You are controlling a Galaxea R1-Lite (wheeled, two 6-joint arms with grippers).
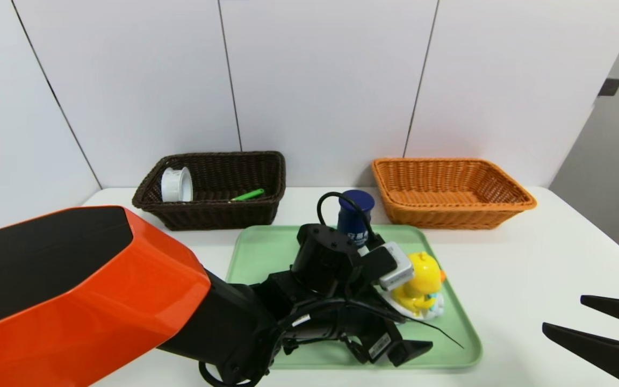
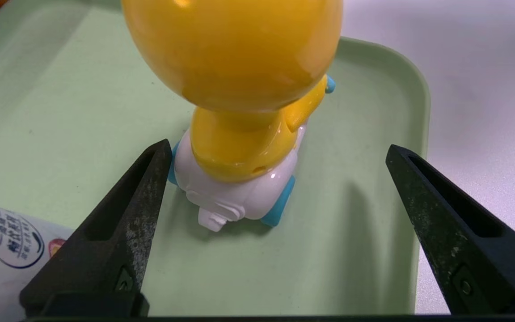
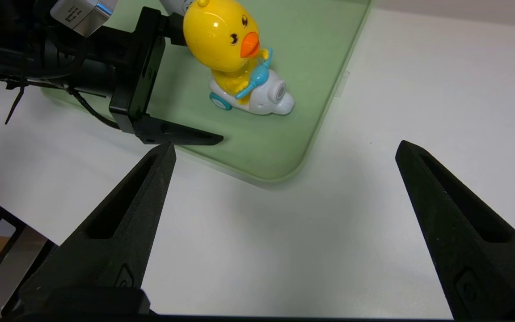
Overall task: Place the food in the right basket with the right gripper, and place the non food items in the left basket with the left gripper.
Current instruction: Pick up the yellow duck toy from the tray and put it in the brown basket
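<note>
White table point(image 1: 530, 258), white panelled wall behind; green tray point(image 1: 266, 250) centred, dark basket point(image 1: 210, 212) far left, orange basket point(image 1: 452, 212) far right. Left gripper point(image 2: 275, 179) low over tray, jaws spread wide. Duck toy point(image 2: 239, 134) stands upright directly ahead, offset toward one finger point(image 2: 139, 197) and close beside it; other finger well apart. Judgement: toy is non-food, so left arm's job; next move needs centring, then closing on its white base. Blue-capped bottle point(image 1: 355, 215) stands beyond the left gripper. Right gripper point(image 3: 284, 214) parked over bare table off the tray's corner, jaws spread, empty.
</note>
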